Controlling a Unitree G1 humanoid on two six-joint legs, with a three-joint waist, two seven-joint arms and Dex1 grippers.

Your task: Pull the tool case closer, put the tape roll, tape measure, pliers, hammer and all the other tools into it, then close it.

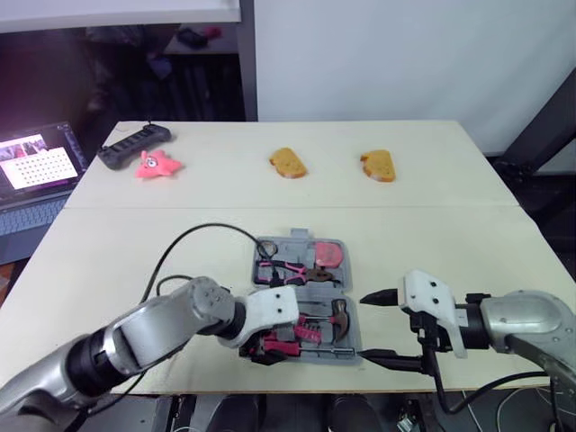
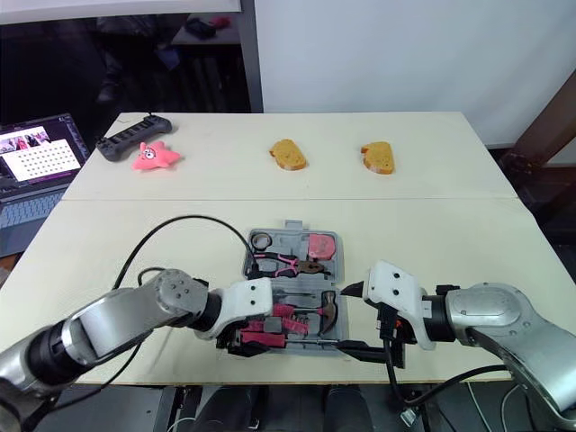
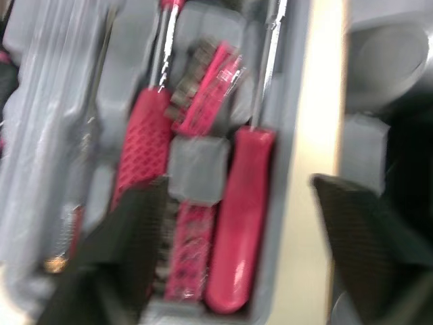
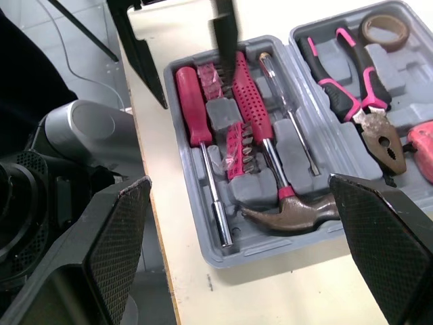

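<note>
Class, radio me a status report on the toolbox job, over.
Left gripper open over near half of case. Right gripper open beside it. Case open; hammer, pliers inside. Left gripper blocks closing.

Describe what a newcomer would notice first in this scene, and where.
An open grey tool case sits at the near edge of the table, packed with pink-handled tools such as pliers and a hammer. The left gripper and right gripper, both open, flank it. Two bread slices and a pink star toy lie farther back.
</note>
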